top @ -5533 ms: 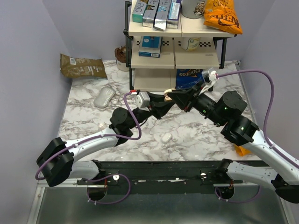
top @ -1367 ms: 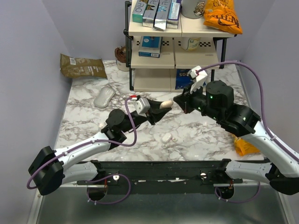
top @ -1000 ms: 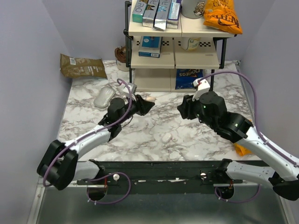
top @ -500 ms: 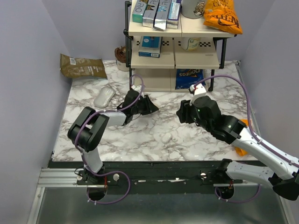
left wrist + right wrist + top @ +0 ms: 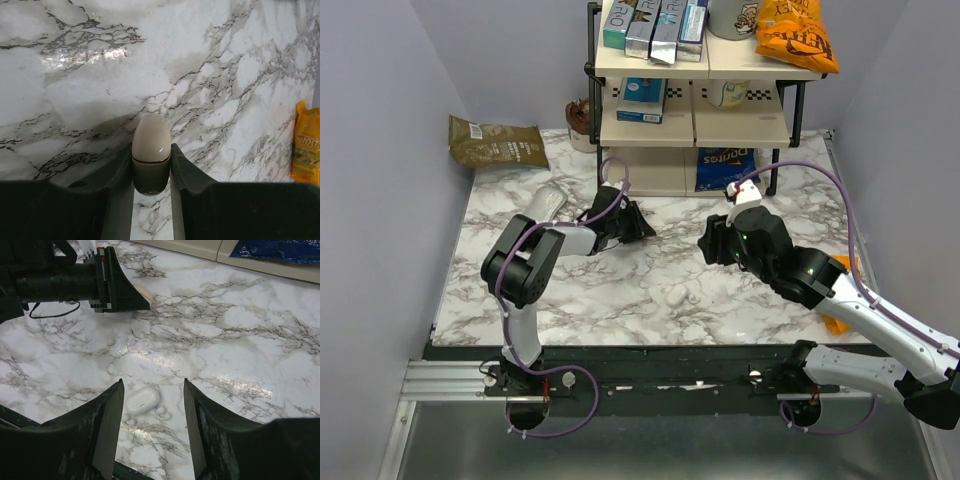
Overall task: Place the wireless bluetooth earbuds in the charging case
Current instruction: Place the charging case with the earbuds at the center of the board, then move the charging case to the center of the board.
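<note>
My left gripper point(image 5: 638, 228) is shut on a beige egg-shaped piece point(image 5: 151, 140) with a thin seam round its middle. It holds the piece low, at the marble table, behind the centre. The piece also shows in the right wrist view point(image 5: 142, 292). The white oval charging case point(image 5: 142, 400) lies closed near the front of the table point(image 5: 676, 295). Two tiny white rounded pieces point(image 5: 161, 412) point(image 5: 130, 421) lie right beside it. My right gripper point(image 5: 152, 382) is open and empty, above and behind the case point(image 5: 710, 245).
A shelf rack point(image 5: 700, 90) with boxes and snack bags stands at the back. A clear plastic tray point(image 5: 544, 208) and a brown bag point(image 5: 495, 142) lie at the back left. An orange packet point(image 5: 840, 320) lies at the right edge.
The two grippers were together at mid-table; they have parted. My left arm swung back and left and down to the table with the beige piece. My right gripper drew back, open.
</note>
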